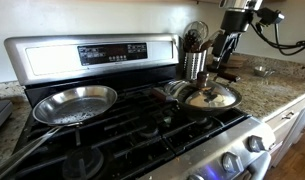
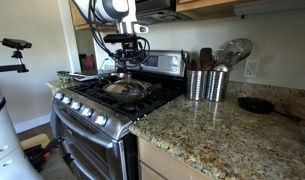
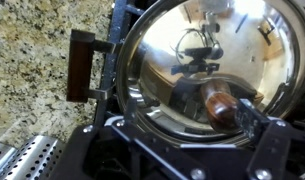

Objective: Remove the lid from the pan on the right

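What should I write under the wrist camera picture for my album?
Looking down at the shiny steel lid and its brown knob beside a speckled counter.

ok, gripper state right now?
Gripper: looks open, holding nothing; it sits just above the lid.

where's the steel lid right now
In an exterior view the lid sits on the dark pan on the stove at the picture's right, with the steel pan to its left and the utensil holders just behind it.
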Robot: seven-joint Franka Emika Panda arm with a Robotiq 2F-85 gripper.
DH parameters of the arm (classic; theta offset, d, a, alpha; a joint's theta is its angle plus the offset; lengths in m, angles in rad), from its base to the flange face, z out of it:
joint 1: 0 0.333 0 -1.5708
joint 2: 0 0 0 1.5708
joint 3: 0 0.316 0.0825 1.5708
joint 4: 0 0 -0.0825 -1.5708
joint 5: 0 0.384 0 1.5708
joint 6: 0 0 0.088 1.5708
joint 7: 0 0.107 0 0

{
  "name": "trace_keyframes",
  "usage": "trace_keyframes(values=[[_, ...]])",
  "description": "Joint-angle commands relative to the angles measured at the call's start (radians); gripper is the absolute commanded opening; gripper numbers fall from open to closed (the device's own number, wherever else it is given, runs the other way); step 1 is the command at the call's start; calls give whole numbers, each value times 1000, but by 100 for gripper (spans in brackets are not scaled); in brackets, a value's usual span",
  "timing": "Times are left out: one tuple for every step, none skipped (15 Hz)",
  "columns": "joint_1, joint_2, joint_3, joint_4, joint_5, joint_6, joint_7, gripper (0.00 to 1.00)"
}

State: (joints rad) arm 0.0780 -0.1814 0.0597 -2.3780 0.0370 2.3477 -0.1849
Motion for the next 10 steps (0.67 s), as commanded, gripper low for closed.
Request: trace_keyframes(values=[[9,14,-1,7,15,14,10,100],[13,27,-1,13,34,23,11,100],[14,36,1,18,44,25,17,100],[17,43,4,21,62,32,14,100],[21,48,7,24,81,43,10,100],[22,54,13,29,91,55,16,100],[24,65,19,36,102,68,18,100],[26,79,24,44,108,84,22,100],[28,94,30,54,108,91,37,100],[31,112,35,65,112,94,44,100]])
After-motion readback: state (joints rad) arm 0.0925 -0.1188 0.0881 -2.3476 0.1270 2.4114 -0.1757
